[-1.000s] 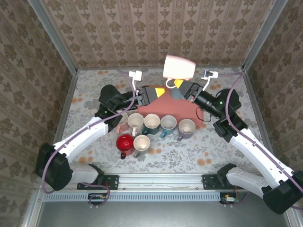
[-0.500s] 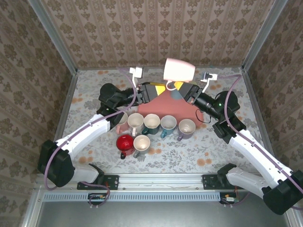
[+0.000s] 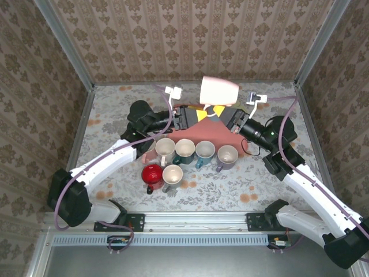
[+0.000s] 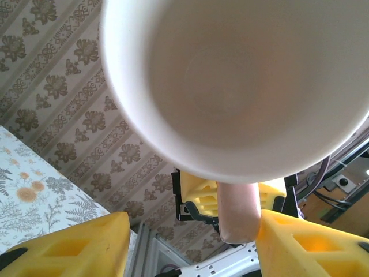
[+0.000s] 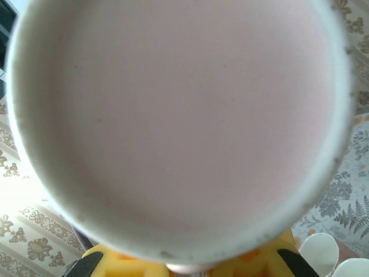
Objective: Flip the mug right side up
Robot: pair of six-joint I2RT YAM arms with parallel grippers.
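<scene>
Closer now, left claw gapes wide beside the glossy pink mug, whose rounded handle right claw pinches.

The mug shows a blurred base in the right wrist view, cut off at the top edge, and hides most of the right end effector and its fingers. Its mouth overruns the top and right edges of the left wrist view. From above, the left arm covers part of a pink cup.
</scene>
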